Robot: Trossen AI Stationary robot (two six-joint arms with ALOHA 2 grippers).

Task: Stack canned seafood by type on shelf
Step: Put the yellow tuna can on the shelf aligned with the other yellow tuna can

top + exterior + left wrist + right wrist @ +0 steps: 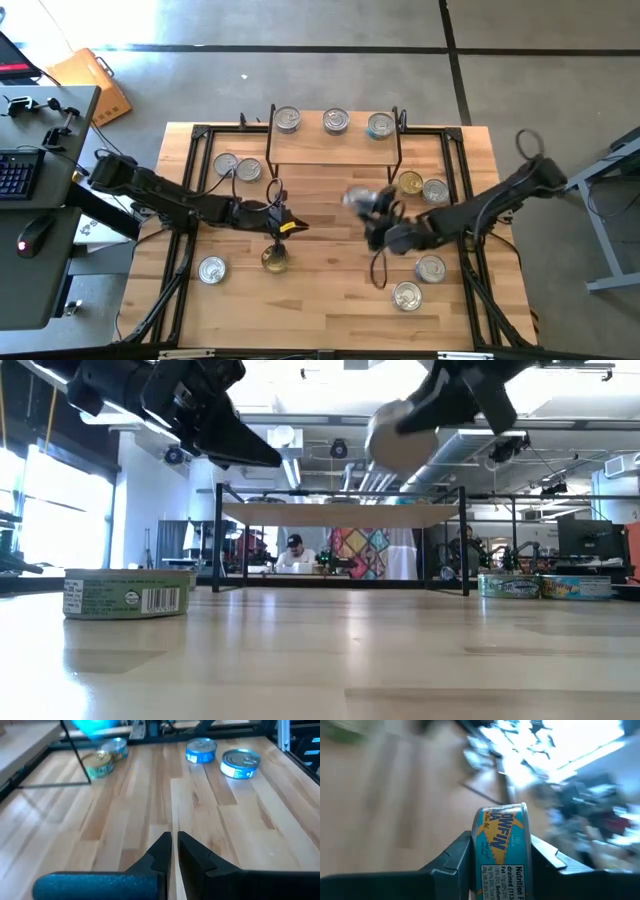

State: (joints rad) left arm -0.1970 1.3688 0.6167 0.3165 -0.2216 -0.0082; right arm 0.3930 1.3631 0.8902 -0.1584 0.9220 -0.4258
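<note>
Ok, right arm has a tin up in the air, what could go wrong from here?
1. The right gripper pinches the tin on edge by its flat faces; it could slip and fall on the table.
2. The shelf already carries three tins along its back edge; a careless placing could knock one off.
3. The left gripper, jaws shut, waits near the table's middle, close to the right arm's likely path.

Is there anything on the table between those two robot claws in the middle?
No, just bare table between the left gripper and the right gripper, which holds a tin. The high view shows it.
</note>
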